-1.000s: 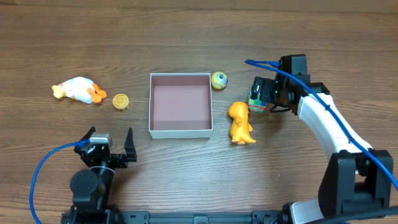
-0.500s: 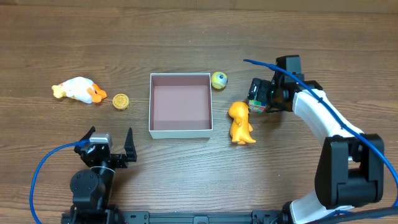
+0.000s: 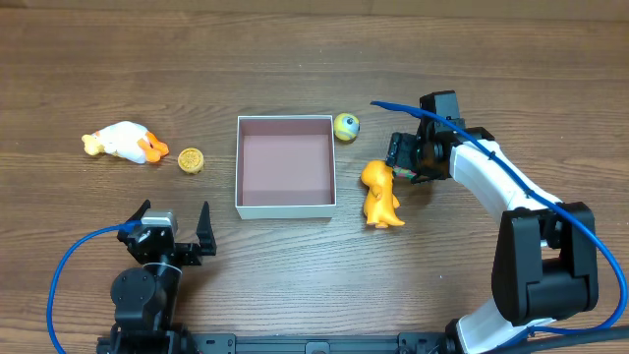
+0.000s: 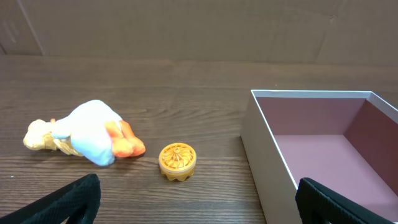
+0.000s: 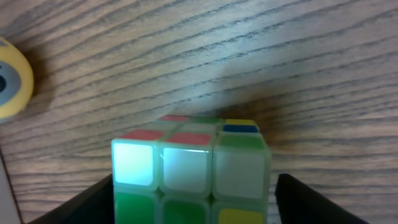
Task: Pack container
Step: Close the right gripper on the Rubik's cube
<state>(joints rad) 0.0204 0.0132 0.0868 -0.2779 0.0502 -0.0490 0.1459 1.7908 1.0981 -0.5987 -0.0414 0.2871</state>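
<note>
The container, a shallow square white box with a mauve floor, stands empty at the table's middle; its far left corner also shows in the left wrist view. My right gripper is closing on a colour-tile puzzle cube, just right of the container and above an orange dinosaur toy. From overhead only the cube's lower edge shows under the gripper. My left gripper is open and empty near the front edge, left of the container; its fingers frame bare table.
A yellow one-eyed ball lies by the container's far right corner and shows in the right wrist view. A white duck toy and a yellow round gear-shaped piece lie left of the container, both in the left wrist view.
My right gripper has moved a little left and down over the cube, closer to the orange dinosaur and the container. The left arm has not moved.
</note>
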